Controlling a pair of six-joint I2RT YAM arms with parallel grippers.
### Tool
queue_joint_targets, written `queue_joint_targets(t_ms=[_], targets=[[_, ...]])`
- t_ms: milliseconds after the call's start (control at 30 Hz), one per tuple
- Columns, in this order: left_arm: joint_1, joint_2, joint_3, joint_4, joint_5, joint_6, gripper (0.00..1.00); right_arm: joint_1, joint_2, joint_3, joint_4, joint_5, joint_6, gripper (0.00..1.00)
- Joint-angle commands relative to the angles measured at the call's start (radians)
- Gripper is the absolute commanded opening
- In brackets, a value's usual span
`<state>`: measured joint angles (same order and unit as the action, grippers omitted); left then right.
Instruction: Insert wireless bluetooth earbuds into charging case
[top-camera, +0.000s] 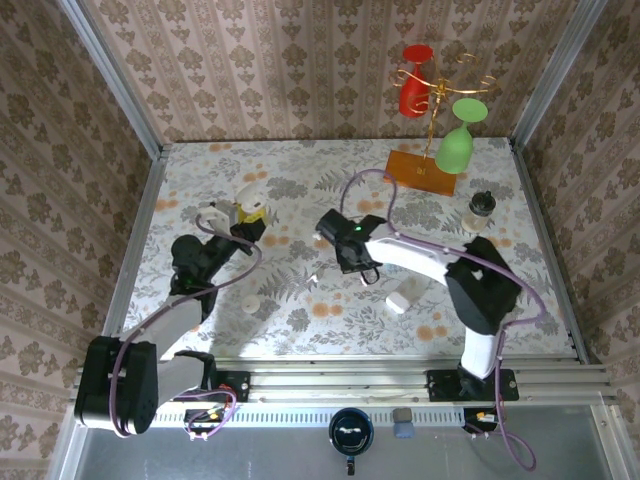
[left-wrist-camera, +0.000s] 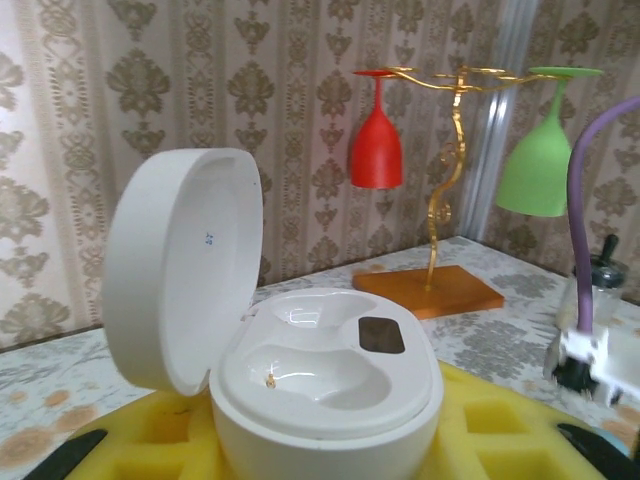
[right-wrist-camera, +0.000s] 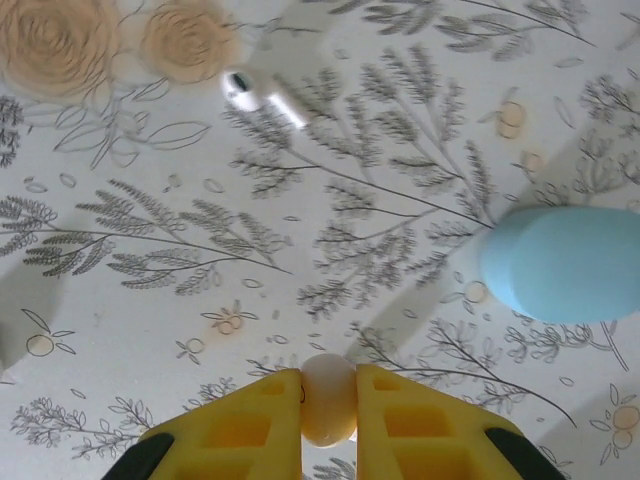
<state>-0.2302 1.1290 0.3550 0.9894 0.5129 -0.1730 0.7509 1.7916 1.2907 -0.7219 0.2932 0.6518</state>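
Note:
My left gripper (left-wrist-camera: 325, 445) is shut on the white charging case (left-wrist-camera: 330, 370), its yellow pads (left-wrist-camera: 500, 430) pressing on both sides. The case lid (left-wrist-camera: 185, 270) stands open to the left, and both glossy wells are bare. From above, this gripper (top-camera: 248, 215) holds the case left of centre. My right gripper (right-wrist-camera: 328, 405) is shut on a whitish earbud (right-wrist-camera: 328, 390), just above the floral table; from above it (top-camera: 366, 272) sits mid-table. A second earbud (right-wrist-camera: 248, 88) lies on the table ahead of it.
A closed pale case (right-wrist-camera: 565, 262) lies right of my right gripper, also seen from above (top-camera: 403, 298). A small white piece (top-camera: 249, 303) rests near the left arm. A shaker (top-camera: 480, 212) and a gold rack on an orange base (top-camera: 422, 168) with red and green glasses stand at the back right.

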Motion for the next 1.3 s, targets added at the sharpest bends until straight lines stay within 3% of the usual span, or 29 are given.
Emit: queue_joint_targets(t_ms=[0, 367, 667, 1267], targets=[[-0.029, 0.026, 0.007, 0.077, 0.068, 0.01, 0.34, -0.053, -0.106, -0.086, 0.127, -0.162, 0.041, 0.18], [-0.147, 0.188, 0.01, 0.281, 0.117, 0.052, 0.33, -0.212, -0.365, -0.243, 0.323, -0.544, 0.101, 0.18], [-0.274, 0.251, 0.032, 0.287, 0.124, 0.165, 0.32, -0.223, -0.465, -0.233, 0.482, -0.758, 0.11, 0.18], [-0.36, 0.308, 0.067, 0.287, 0.098, 0.222, 0.32, -0.117, -0.413, -0.067, 0.496, -0.777, 0.057, 0.17]])
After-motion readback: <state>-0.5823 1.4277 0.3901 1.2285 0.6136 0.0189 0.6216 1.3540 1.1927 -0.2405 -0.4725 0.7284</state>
